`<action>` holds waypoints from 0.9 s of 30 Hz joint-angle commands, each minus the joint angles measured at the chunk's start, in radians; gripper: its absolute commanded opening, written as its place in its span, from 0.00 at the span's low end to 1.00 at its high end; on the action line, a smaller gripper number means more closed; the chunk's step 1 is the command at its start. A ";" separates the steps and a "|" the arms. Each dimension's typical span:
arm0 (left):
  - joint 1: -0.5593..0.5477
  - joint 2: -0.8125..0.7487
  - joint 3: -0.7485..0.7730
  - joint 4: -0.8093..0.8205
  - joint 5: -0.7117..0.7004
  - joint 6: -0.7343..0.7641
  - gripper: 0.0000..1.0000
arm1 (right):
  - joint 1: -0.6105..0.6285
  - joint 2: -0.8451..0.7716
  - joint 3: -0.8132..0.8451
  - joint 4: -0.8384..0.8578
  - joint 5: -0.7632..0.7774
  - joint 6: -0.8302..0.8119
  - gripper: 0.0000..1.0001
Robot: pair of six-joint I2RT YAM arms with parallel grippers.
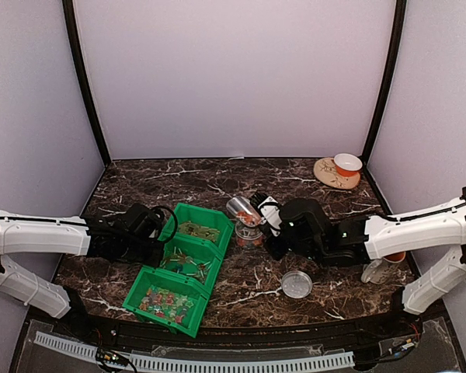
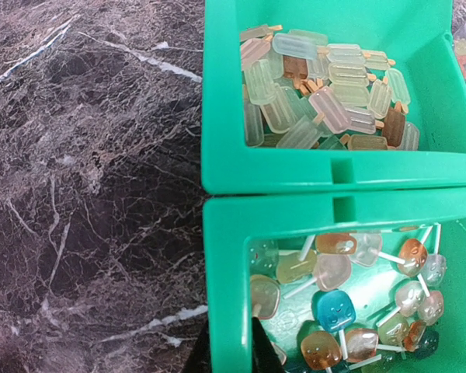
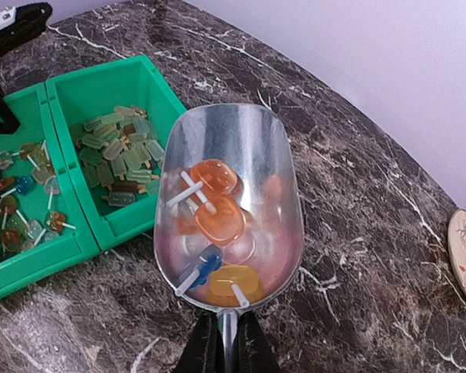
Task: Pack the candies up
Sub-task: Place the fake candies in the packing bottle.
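Right end effector point(image 3: 227, 325) clamps the scoop point(image 3: 245, 140) of candies point(image 3: 217, 219); left end effector point(image 2: 230, 351), cropped, pinches bin wall point(image 2: 224, 268).

The left arm point(image 1: 39, 233) has white moulded shells on its upper and lower links, with black joint housings between them. Dark seam lines run along the shells. Its forward section and the left gripper point(image 1: 159, 233) are matt black throughout. A thin black cable point(image 1: 173, 220) loops out beside the wrist.

The right arm point(image 1: 419, 225) has the same white shells and black joints, plus a bulky black wrist block. A small white part point(image 1: 269, 211) sits at the right gripper point(image 1: 256, 203).

In the wrist views the right fingers point(image 3: 202, 350) are black, narrow and tapering. Of the left fingers point(image 2: 260, 357), only the black tips are visible. Markings and screws are too small to tell.
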 commanded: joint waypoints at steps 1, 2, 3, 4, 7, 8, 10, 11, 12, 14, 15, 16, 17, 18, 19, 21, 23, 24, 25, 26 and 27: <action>-0.007 -0.019 0.002 0.067 -0.033 0.010 0.00 | -0.006 -0.045 0.064 -0.227 0.049 0.063 0.00; -0.007 -0.018 0.004 0.069 -0.032 0.011 0.00 | -0.005 -0.049 0.074 -0.262 0.052 0.072 0.00; -0.007 -0.014 0.005 0.072 -0.032 0.011 0.00 | -0.005 -0.052 0.082 -0.294 0.055 0.081 0.00; -0.007 -0.011 0.008 0.073 -0.029 0.011 0.00 | -0.005 -0.053 0.092 -0.327 0.058 0.092 0.00; -0.007 0.005 0.019 0.076 -0.019 0.011 0.00 | -0.005 -0.047 0.126 -0.424 0.058 0.117 0.00; -0.007 0.009 0.024 0.075 -0.016 0.011 0.00 | -0.005 -0.042 0.139 -0.455 0.061 0.126 0.00; -0.007 0.016 0.031 0.075 -0.012 0.011 0.00 | -0.005 -0.033 0.162 -0.513 0.069 0.143 0.00; -0.007 0.017 0.034 0.074 -0.011 0.013 0.00 | -0.005 -0.029 0.171 -0.538 0.070 0.149 0.00; -0.007 0.018 0.036 0.074 -0.013 0.013 0.00 | -0.005 -0.025 0.178 -0.559 0.069 0.154 0.00; -0.007 0.020 0.038 0.075 -0.012 0.013 0.00 | -0.005 -0.018 0.189 -0.591 0.074 0.162 0.00; -0.007 0.021 0.039 0.076 -0.011 0.014 0.00 | -0.005 -0.014 0.194 -0.602 0.074 0.166 0.00; -0.007 0.023 0.039 0.079 -0.010 0.014 0.00 | -0.005 -0.010 0.198 -0.612 0.075 0.167 0.00; -0.007 0.024 0.040 0.080 -0.007 0.014 0.00 | -0.005 -0.004 0.204 -0.620 0.074 0.169 0.00; -0.007 0.027 0.042 0.081 -0.007 0.015 0.00 | -0.006 0.005 0.212 -0.632 0.074 0.170 0.00; -0.008 0.029 0.044 0.079 -0.005 0.016 0.00 | -0.005 0.013 0.218 -0.642 0.075 0.171 0.00; -0.008 0.031 0.046 0.079 -0.006 0.016 0.00 | -0.006 0.029 0.233 -0.661 0.073 0.170 0.00; -0.008 0.031 0.048 0.078 -0.008 0.020 0.00 | -0.005 0.044 0.250 -0.675 0.072 0.169 0.00; -0.007 0.031 0.049 0.077 -0.008 0.020 0.00 | -0.005 0.053 0.259 -0.686 0.072 0.169 0.00; -0.007 0.031 0.050 0.077 -0.010 0.022 0.00 | -0.006 0.061 0.272 -0.702 0.073 0.169 0.00; -0.008 0.031 0.050 0.077 -0.011 0.023 0.00 | -0.005 0.070 0.283 -0.716 0.073 0.170 0.00; -0.007 0.032 0.050 0.077 -0.012 0.024 0.00 | -0.005 0.077 0.294 -0.728 0.077 0.171 0.00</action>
